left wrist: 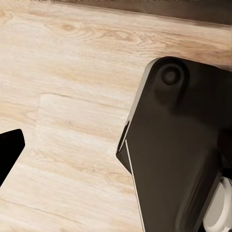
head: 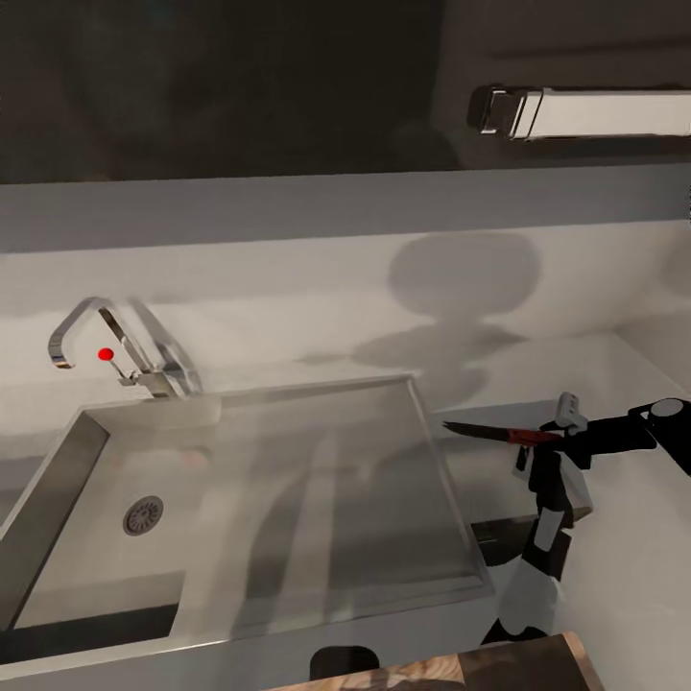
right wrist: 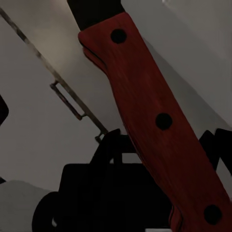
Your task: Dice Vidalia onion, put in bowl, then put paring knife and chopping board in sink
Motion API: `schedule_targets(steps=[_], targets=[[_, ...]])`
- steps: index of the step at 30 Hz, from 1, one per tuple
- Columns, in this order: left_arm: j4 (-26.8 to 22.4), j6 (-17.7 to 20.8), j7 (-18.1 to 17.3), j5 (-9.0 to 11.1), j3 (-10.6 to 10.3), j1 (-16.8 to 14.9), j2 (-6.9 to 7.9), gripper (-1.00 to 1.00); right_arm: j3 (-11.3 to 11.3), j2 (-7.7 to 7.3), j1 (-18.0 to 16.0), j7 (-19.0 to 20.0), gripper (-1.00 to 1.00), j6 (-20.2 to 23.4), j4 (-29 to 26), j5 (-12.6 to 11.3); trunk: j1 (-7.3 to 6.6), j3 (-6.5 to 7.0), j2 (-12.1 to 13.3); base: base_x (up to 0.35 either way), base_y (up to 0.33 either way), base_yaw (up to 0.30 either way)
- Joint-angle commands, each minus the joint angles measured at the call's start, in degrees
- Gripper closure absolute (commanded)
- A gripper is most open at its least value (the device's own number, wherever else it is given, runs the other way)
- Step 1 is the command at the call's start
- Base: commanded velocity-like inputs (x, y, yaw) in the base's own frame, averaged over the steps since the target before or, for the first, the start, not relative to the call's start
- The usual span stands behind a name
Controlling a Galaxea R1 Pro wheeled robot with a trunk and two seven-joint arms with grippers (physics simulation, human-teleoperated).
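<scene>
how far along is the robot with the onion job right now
Looks late in the job. The sink basin holds no onion, so that looks taken out. In hand: the right pincer grips the knife by its red handle, blade pointing toward the sink, held beside its right rim. Left: drop the knife in, then the board. Whether the dicing and the bowl step are done can't be told here.

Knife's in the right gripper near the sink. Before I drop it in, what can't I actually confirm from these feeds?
- Sink front edge: head view, near left corner dark in shadow, contents unreadable.
- Paring knife blade: right wrist view, tip cut off by the frame.
- Right gripper: head view, finger contact on the handle too small to judge.
- Left wrist view: wooden floor and a dark robot part.
</scene>
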Motion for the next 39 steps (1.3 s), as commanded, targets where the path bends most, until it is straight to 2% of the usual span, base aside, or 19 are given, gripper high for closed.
schedule_targets(steps=[1, 18, 25, 30, 39], targets=[[-0.12, -0.10, 0.59, 0.14, -0.50, 0.01, 0.05, -1.00, 0.89, 0.02, 0.05, 0.25, 1.00, -0.31, 0.00, 0.21, 0.05, -0.02, -0.06, 0.000, 0.000, 0.000], [0.78, -0.10, 0.59, 0.14, -0.50, 0.01, 0.01, -1.00, 0.76, 0.02, 0.05, 0.49, 1.00, -0.27, -0.17, -0.27, 0.05, 1.49, -0.06, 0.000, 0.000, 0.000], [0.76, -0.17, 0.51, 0.14, -0.50, 0.01, -0.01, -1.00, 0.68, -0.05, 0.05, 0.47, 1.00, -0.28, -0.07, -2.18, 0.05, 2.12, -0.06, 0.000, 0.000, 0.000], [0.76, -0.18, 0.43, 0.06, -0.50, 0.01, 0.01, -1.00, 0.61, -0.14, 0.05, 0.38, 1.00, -0.41, 0.47, -6.27, 0.05, 2.57, -0.06, 0.000, 0.000, 0.000], [0.76, -0.26, 0.38, 0.05, -0.50, 0.01, 0.03, -1.00, 0.51, -0.27, 0.05, 0.38, 1.00, -0.48, 1.54, -6.94, 0.05, 3.38, -0.06, 0.000, 0.000, 0.026]])
